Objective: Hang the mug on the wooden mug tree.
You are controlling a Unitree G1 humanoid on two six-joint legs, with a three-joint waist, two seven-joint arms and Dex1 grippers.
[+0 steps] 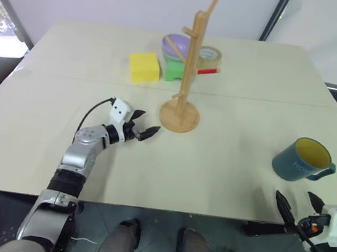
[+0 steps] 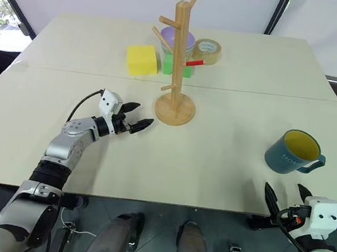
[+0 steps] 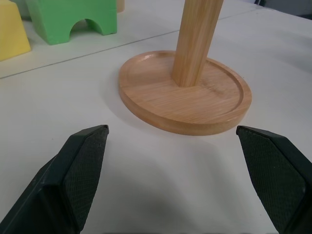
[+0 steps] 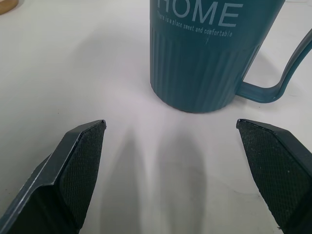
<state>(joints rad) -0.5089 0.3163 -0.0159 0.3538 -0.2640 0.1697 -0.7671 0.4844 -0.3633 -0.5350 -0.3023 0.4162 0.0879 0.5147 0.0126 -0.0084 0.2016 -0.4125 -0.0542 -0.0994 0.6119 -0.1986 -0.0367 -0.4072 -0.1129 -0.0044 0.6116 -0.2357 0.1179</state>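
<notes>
Watch the approach of the right gripper (image 2: 283, 197): you risk nudging the mug (image 2: 292, 152) across the bench (image 2: 225, 164) or tipping it if one finger meets the wall before both straddle it, and a grasp taken on the body could leave the handle badly turned for a peg. The mug stands upright near the bench's right side, just ahead of the right gripper and not touching it, handle pointing right. That gripper is spread wide and holds nothing. The left gripper (image 1: 145, 131), also spread wide and empty, sits just beside the disc base of the wooden mug tree (image 1: 188, 72); bumping it could shift or topple the tree.
</notes>
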